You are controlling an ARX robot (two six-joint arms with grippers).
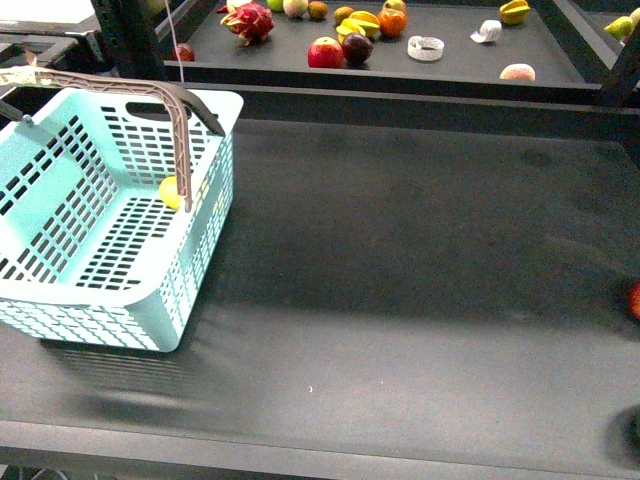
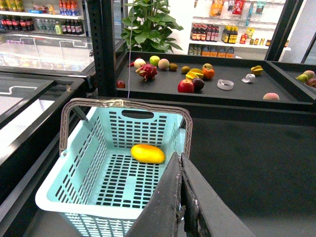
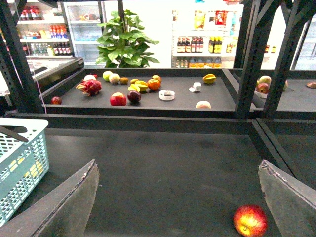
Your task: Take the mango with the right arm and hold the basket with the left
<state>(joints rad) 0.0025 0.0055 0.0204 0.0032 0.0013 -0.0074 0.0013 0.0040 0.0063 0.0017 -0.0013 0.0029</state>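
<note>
The turquoise basket [image 1: 110, 230] stands at the left of the dark table, its grey-brown handles [image 1: 180, 110] raised. The yellow mango [image 2: 147, 153] lies inside it on the slotted floor, and shows through the lattice in the front view [image 1: 172, 192]. My left gripper [image 2: 180, 158] is shut and empty, just above the basket's near right rim [image 2: 98, 210]. My right gripper [image 3: 177, 165] is wide open and empty over bare table, far right of the basket [image 3: 19, 163]. Neither gripper shows in the front view.
A small red-and-yellow round fruit [image 3: 250, 220] lies on the table near my right gripper's finger, at the right edge in the front view [image 1: 635, 298]. A raised back shelf [image 1: 440, 70] holds several fruits and a tape roll [image 1: 426, 47]. Black frame posts [image 3: 252, 59] stand beside it.
</note>
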